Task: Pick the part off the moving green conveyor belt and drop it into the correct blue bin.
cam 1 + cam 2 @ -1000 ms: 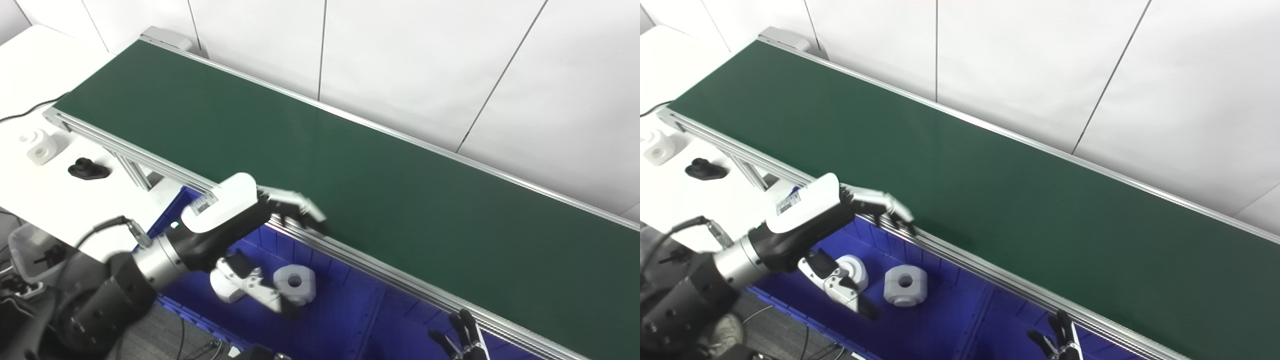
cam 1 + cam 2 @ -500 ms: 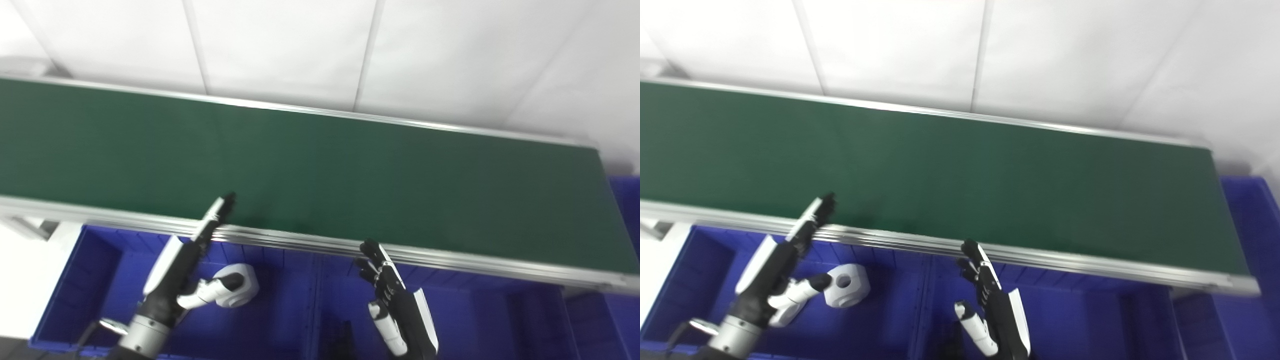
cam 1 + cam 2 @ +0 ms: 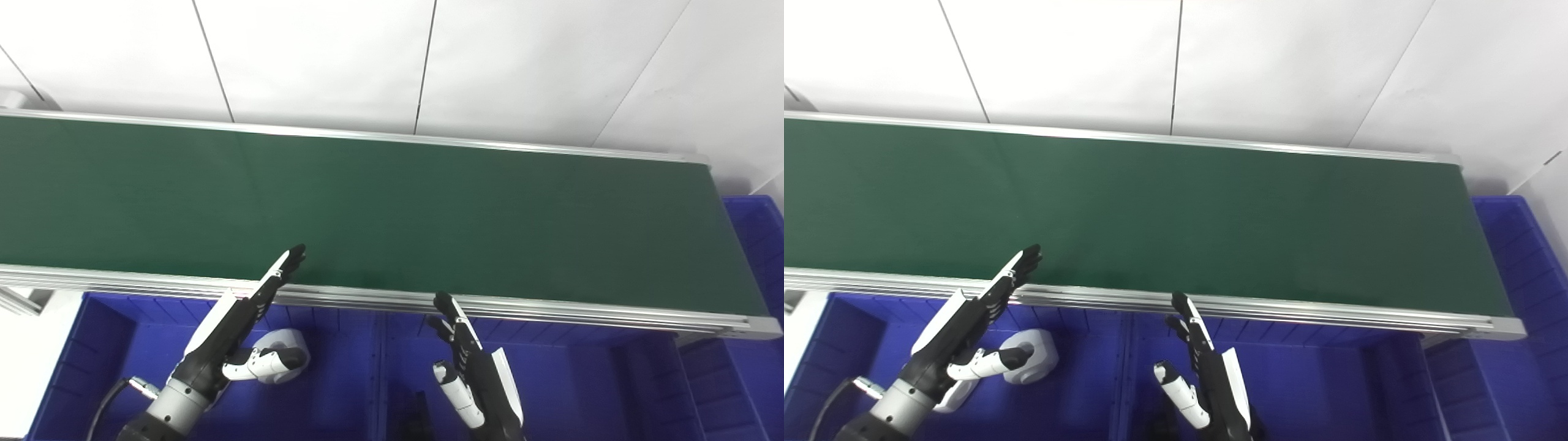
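The green conveyor belt [image 3: 429, 208] runs across the view with no part on it. My left hand [image 3: 239, 321] is open and empty, fingers stretched up over the belt's near rail, above the left blue bin [image 3: 110, 343]. A white ring-shaped part [image 3: 1032, 362] lies in that bin right beside the thumb. My right hand [image 3: 468, 367] is open and empty, fingers pointing up, below the rail over the middle blue bin [image 3: 551, 373].
The aluminium rail [image 3: 551, 309] borders the belt's near edge. Another blue bin [image 3: 756, 239] stands at the belt's right end. A white table corner [image 3: 15, 343] shows at the far left. White wall panels are behind the belt.
The camera has swung right, so the whole scene shifted. My left hand has opened and straightened away from the white part in the bin. My right hand is now more fully in view.
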`<state>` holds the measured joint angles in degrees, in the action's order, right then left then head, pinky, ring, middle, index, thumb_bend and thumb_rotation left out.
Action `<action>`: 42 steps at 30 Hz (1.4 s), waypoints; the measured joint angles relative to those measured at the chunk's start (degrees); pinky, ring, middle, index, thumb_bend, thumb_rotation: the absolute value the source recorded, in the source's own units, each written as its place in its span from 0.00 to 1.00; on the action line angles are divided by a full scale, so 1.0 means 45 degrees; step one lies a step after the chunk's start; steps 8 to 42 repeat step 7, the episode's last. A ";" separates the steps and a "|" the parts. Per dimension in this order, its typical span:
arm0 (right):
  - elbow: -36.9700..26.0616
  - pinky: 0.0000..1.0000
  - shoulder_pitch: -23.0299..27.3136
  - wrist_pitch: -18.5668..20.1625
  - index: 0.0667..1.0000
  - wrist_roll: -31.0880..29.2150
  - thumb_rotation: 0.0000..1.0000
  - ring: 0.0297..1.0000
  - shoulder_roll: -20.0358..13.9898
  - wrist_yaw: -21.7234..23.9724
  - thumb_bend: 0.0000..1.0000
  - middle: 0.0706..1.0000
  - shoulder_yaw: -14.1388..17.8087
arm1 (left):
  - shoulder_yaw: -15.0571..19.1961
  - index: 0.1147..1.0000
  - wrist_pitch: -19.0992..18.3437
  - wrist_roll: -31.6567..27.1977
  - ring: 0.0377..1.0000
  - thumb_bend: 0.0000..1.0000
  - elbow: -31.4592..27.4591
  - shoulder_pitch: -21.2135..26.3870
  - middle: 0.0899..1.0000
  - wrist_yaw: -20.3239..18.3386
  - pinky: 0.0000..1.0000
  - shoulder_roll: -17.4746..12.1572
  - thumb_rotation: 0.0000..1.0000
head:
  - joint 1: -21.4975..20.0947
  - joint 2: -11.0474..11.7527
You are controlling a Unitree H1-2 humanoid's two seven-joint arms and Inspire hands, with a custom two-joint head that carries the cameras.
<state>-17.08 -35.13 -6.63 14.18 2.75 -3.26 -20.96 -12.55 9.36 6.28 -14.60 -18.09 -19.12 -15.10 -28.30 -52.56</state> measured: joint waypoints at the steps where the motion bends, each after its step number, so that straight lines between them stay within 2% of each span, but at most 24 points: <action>1: -0.0016 0.93 0.0000 0.0007 0.96 -0.0002 0.94 0.89 -0.0007 0.0001 0.82 0.95 -0.0006 | -0.0036 1.00 -0.0018 -0.0003 1.00 0.80 -0.0020 -0.0013 1.00 0.0000 1.00 0.0013 0.74 | 0.0232 -0.0155; 3: -0.0093 0.94 -0.0003 0.0029 0.96 0.0018 0.95 0.90 -0.0019 0.0002 0.82 0.94 -0.0010 | -0.0079 1.00 -0.0294 -0.0030 1.00 0.80 -0.0166 -0.0059 1.00 0.0000 1.00 0.0033 0.74 | 0.0332 -0.0273; 4: -0.0138 0.94 -0.0005 0.0040 0.95 0.0051 0.96 0.90 -0.0023 0.0001 0.82 0.94 -0.0010 | -0.0089 1.00 -0.0418 -0.0037 1.00 0.80 -0.0316 -0.0099 1.00 0.0000 1.00 0.0045 0.74 | 0.0448 -0.0525; 7: -0.0217 0.95 -0.0007 0.0215 0.95 0.0130 0.98 0.89 -0.0028 0.0002 0.84 0.93 -0.0007 | -0.0104 1.00 -0.0780 -0.0231 1.00 0.81 -0.0805 -0.0144 1.00 0.0002 1.00 0.0178 0.75 | 0.0372 -0.0585; 42: -0.0217 0.95 -0.0007 0.0215 0.95 0.0130 0.98 0.89 -0.0028 0.0002 0.84 0.93 -0.0007 | -0.0104 1.00 -0.0780 -0.0231 1.00 0.81 -0.0805 -0.0144 1.00 0.0002 1.00 0.0178 0.75 | 0.0372 -0.0585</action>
